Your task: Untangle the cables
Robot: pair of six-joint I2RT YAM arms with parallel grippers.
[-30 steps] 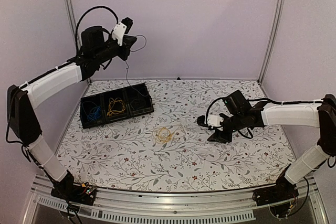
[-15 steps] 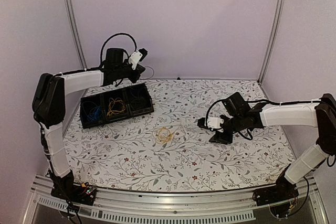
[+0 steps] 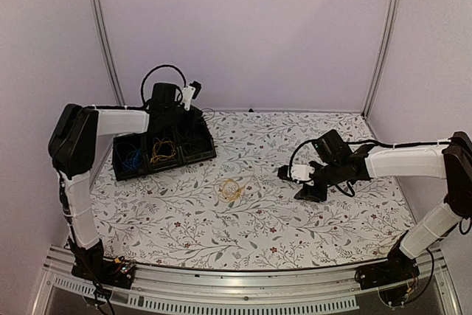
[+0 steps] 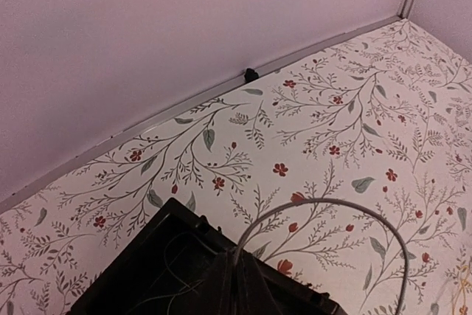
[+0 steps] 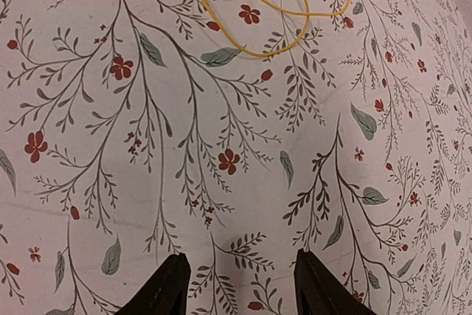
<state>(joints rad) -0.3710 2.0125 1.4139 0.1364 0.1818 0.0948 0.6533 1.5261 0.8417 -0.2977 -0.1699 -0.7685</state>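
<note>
Cable (image 4: pixel 332 201) loops from the left gripper (image 4: pixel 236 274), its far end cut off.

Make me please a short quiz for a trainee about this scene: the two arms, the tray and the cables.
1. True or false: the right jaws stand open above the table.
2. The middle compartment of the tray holds: A) a red cable; B) a yellow cable; C) nothing.
3. What do the left jaws grip?

Key: 1 true. 2 B. 3 a thin grey cable, which loops out over the table.
</note>
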